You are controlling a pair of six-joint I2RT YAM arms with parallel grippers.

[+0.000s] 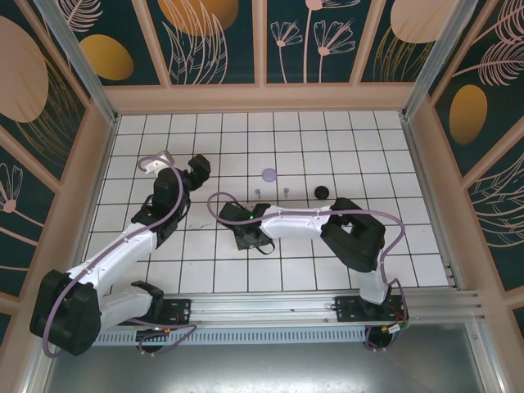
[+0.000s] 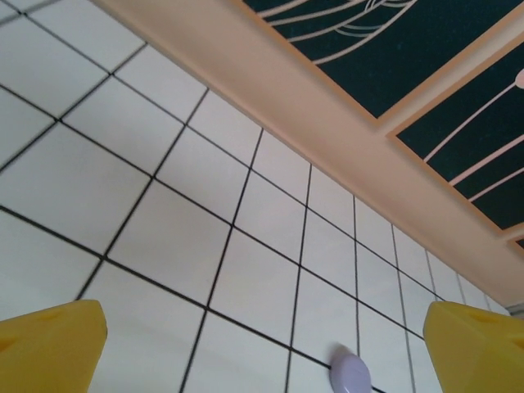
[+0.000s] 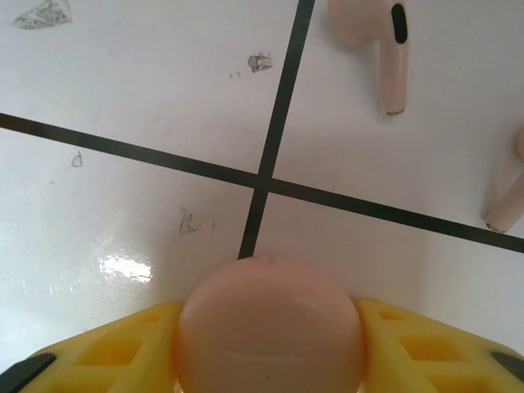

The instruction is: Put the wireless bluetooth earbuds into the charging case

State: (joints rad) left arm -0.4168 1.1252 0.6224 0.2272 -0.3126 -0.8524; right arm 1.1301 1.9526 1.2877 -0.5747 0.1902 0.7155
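A pale pink round charging case (image 3: 270, 282) sits on the tiles between the yellow fingers of my right gripper (image 3: 267, 321), which press against it on both sides. Two pale pink earbuds lie just beyond it, one (image 3: 378, 41) straight ahead and one (image 3: 508, 196) at the right edge. From above, the right gripper (image 1: 246, 235) is low over the middle tiles. My left gripper (image 1: 196, 168) hovers open further back on the left, its fingers (image 2: 49, 348) wide apart with nothing between them. A lilac case (image 2: 350, 372) lies ahead of it.
The lilac case (image 1: 269, 174) rests mid-table, with two tiny lilac earbuds (image 1: 257, 193) (image 1: 286, 191) in front of it. A black case (image 1: 321, 192) lies to their right. A beige wall base (image 2: 344, 123) borders the far side of the tiled floor.
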